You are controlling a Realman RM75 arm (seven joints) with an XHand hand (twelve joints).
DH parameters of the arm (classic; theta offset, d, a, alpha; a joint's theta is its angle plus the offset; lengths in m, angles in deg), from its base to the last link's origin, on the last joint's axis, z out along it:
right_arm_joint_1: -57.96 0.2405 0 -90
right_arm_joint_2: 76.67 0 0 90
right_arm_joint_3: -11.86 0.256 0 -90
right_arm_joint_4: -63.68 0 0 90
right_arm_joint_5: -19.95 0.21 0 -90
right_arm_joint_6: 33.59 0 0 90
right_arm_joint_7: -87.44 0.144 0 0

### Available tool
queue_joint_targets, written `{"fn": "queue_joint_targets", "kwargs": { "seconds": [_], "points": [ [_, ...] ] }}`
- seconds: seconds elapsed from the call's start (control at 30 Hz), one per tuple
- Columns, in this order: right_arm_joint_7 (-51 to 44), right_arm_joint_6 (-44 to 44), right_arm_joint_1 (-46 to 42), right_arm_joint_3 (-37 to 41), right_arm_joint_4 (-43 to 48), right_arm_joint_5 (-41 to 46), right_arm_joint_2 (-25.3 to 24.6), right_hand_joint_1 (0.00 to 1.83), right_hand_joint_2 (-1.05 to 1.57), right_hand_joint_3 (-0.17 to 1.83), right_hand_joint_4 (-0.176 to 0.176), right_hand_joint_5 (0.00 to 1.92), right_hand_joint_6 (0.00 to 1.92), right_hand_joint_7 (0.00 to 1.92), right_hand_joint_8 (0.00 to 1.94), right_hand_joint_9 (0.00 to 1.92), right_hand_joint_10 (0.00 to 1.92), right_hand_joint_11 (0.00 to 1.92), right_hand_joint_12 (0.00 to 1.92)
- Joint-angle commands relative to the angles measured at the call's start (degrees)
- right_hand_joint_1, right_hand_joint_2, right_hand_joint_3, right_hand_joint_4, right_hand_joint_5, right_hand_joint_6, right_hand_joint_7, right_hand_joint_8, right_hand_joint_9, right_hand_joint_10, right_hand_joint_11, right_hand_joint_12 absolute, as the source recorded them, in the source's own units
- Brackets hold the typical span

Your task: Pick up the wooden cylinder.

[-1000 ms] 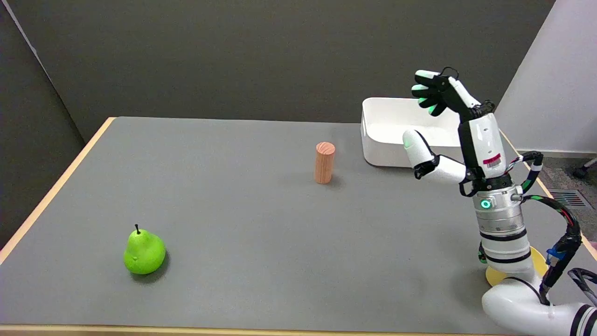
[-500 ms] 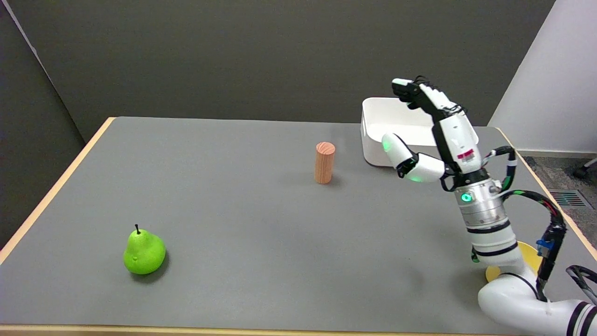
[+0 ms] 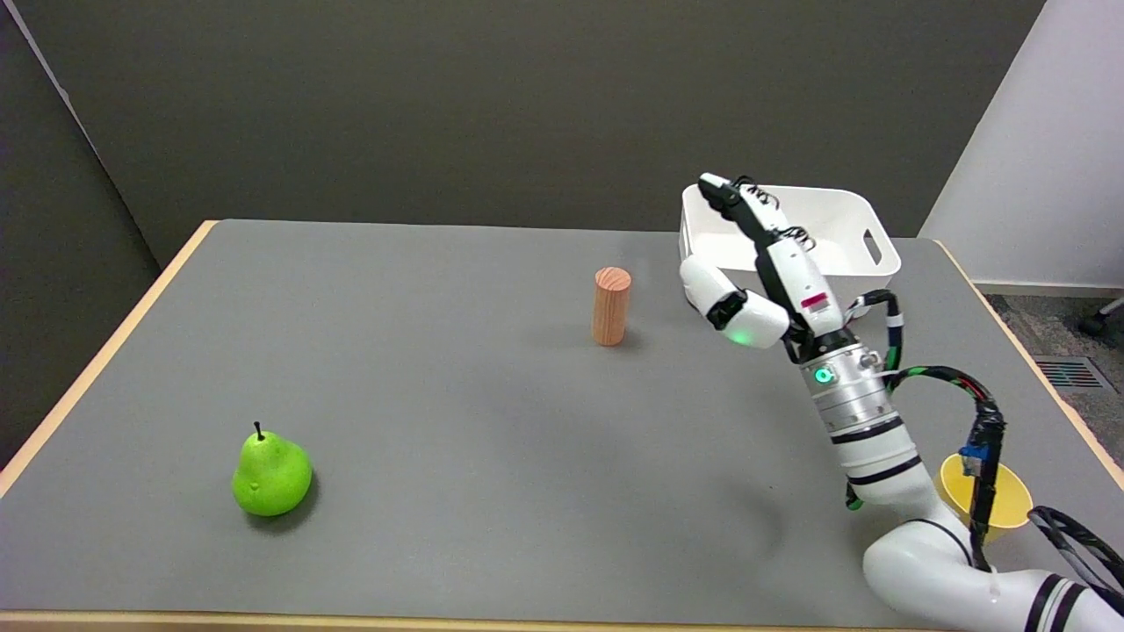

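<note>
The wooden cylinder (image 3: 611, 305) stands upright on the grey table (image 3: 439, 395), a little right of its middle. My right hand (image 3: 755, 263) hangs in the air to the right of the cylinder, apart from it, with fingers stretched up and thumb spread toward the cylinder. Nothing is in the hand.
A white bin (image 3: 790, 233) stands at the back right, just behind my hand. A green pear (image 3: 270, 474) lies at the front left. A yellow bowl (image 3: 983, 493) sits at the front right, partly hidden by my arm.
My right arm has swung left toward the cylinder, and the hand has come lower. The cylinder, pear and bin have not moved.
</note>
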Motion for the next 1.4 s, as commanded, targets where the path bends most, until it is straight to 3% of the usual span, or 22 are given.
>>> {"fn": "queue_joint_targets", "kwargs": {
  "seconds": [0.03, 0.33, 0.43, 1.07, 1.13, 1.2, 1.4],
  "points": [
    [9.7, -16.6, 4.6, -1.1, -1.7, 5.8, -2.8, 0.21, 0.71, 0.78, -0.176, 0.09, 0.35, 0.14, 0.31, 0.06, 0.60, 0.00, 0.82],
    [14.8, -21.1, 12.1, -4.9, -9.0, 6.1, -3.2, 0.22, 0.71, 0.77, -0.176, 0.07, 0.34, 0.12, 0.30, 0.04, 0.58, 0.00, 0.79],
    [14.9, -21.4, 13.3, -5.4, -10.1, 6.1, -3.2, 0.22, 0.63, 0.95, -0.176, 0.07, 0.32, 0.08, 0.35, 0.02, 0.57, 0.00, 0.78],
    [14.9, -24.4, 20.8, -8.7, -21.2, 5.4, -6.0, 0.27, 0.62, 0.95, -0.176, 0.06, 0.35, 0.08, 0.34, 0.02, 0.54, 0.00, 0.72],
    [14.9, -24.8, 21.4, -9.0, -22.1, 5.4, -6.6, 0.28, 0.68, 0.82, -0.176, 0.07, 0.34, 0.10, 0.29, 0.03, 0.53, 0.00, 0.73],
    [14.9, -25.1, 22.4, -9.5, -23.5, 5.4, -7.4, 0.27, 0.62, 0.95, -0.176, 0.06, 0.37, 0.09, 0.34, 0.02, 0.54, 0.00, 0.75],
    [15.0, -25.4, 23.7, -9.8, -27.0, 5.4, -8.8, 0.27, 0.62, 0.96, -0.176, 0.06, 0.38, 0.09, 0.35, 0.03, 0.54, 0.00, 0.76]
  ]
}}
